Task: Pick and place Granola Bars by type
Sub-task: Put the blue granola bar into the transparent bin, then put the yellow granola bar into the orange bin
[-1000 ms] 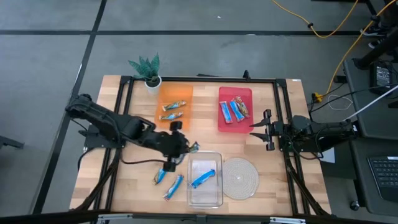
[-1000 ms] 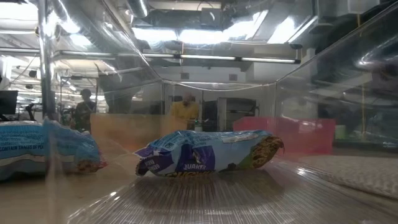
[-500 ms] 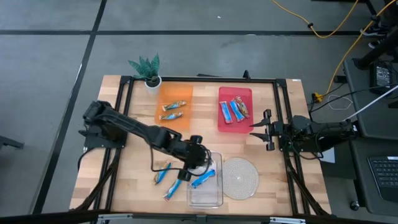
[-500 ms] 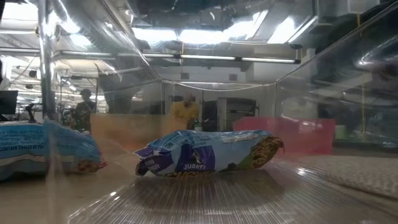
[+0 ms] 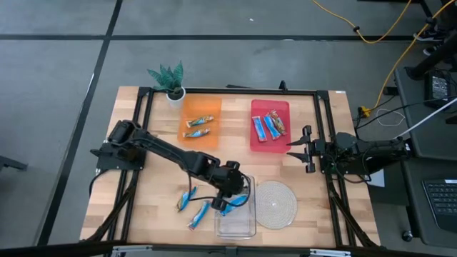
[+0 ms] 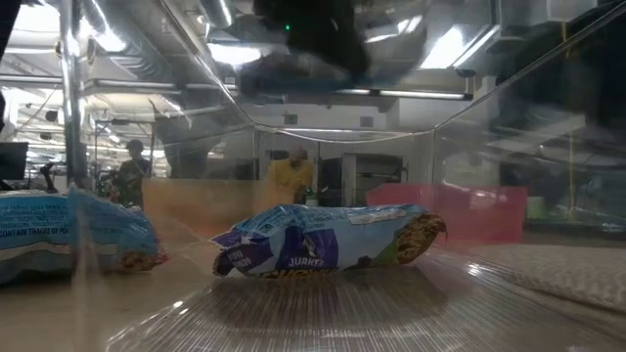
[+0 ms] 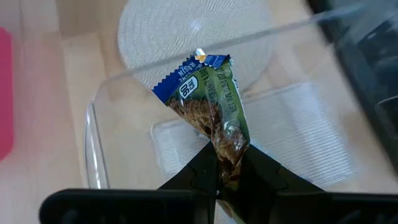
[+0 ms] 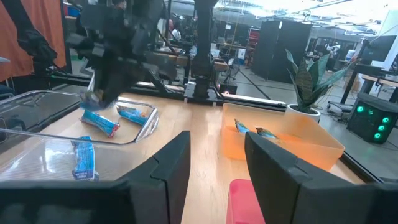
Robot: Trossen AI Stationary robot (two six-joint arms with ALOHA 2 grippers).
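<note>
Swinging across from the loose bars, my left arm now reaches over the counter (image 5: 143, 193) and hangs above the clear tray (image 5: 235, 218). Left pincer (image 7: 225, 167) is clamped on a blue granola bar (image 7: 208, 102) over that tray. Right pincer (image 5: 303, 150), fingers apart, waits beside the red tray (image 5: 270, 139).

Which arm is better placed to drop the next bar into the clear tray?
Left: its end effector grips a granola bar above the clear tray; the right end effector waits open by the red tray.
</note>
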